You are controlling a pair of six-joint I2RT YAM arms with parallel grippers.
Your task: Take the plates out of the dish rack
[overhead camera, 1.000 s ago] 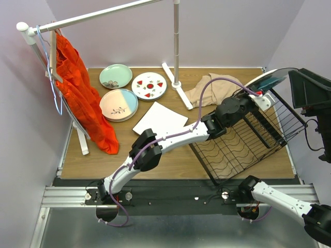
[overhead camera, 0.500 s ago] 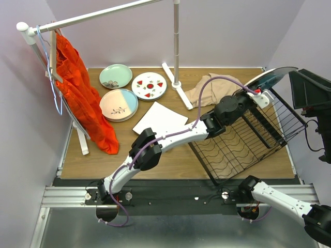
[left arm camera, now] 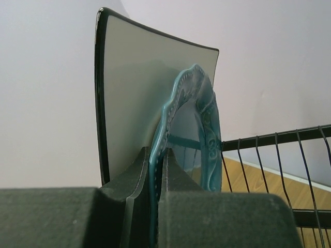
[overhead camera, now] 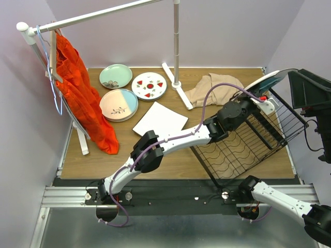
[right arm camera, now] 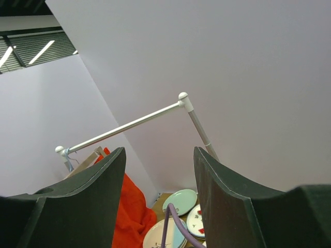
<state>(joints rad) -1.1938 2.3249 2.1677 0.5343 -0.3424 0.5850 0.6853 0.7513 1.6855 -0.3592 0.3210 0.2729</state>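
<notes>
The black wire dish rack [overhead camera: 243,150] sits tilted at the table's right. At its upright far end, my left gripper [overhead camera: 265,103] is shut on the rim of a teal scalloped plate [overhead camera: 270,78] standing on edge. In the left wrist view both pads [left arm camera: 173,168] pinch that teal plate [left arm camera: 194,119], and a square white plate with a dark rim [left arm camera: 132,93] stands right behind it. My right gripper [right arm camera: 159,165] hangs open and empty high at the right, facing the wall. On the table's left lie a pale green plate [overhead camera: 116,76], a red-spotted plate [overhead camera: 149,86], a pink-and-blue plate [overhead camera: 118,104] and a square white plate [overhead camera: 160,119].
A white clothes rail [overhead camera: 103,15] spans the back, its post [overhead camera: 177,46] and foot standing mid-table. An orange garment [overhead camera: 83,98] hangs at the left. A beige cloth [overhead camera: 214,89] lies bunched behind the rack. Rack wires [left arm camera: 279,155] run just right of the held plate.
The left gripper has closed on the teal plate's rim and shifted slightly right and toward me, and the plate now shows narrower from above. The right arm has not moved.
</notes>
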